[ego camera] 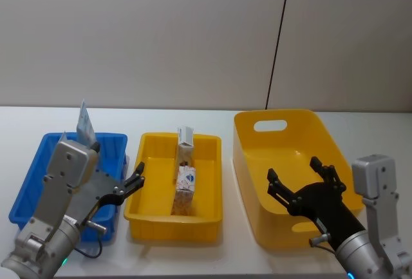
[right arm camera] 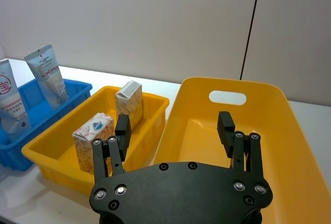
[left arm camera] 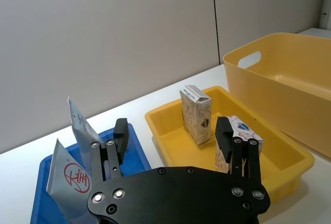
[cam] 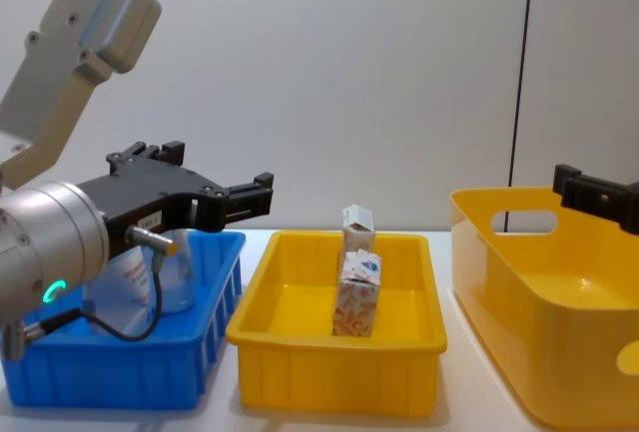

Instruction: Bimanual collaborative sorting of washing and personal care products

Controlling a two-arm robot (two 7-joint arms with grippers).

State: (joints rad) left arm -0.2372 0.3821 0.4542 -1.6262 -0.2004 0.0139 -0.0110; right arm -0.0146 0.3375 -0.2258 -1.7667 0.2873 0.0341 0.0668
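Hiding much of the tubes (ego camera: 84,123), left pincer (ego camera: 136,176) overhangs blue bin (ego camera: 26,196).

The head view looks steeply down from the near edge. The chest view looks low and level across. Both share the central shallow yellow plastic tray (ego camera: 174,229).

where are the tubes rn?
The tubes stand in the blue bin, robot's far left, next to the middle yellow bin, by the left gripper.
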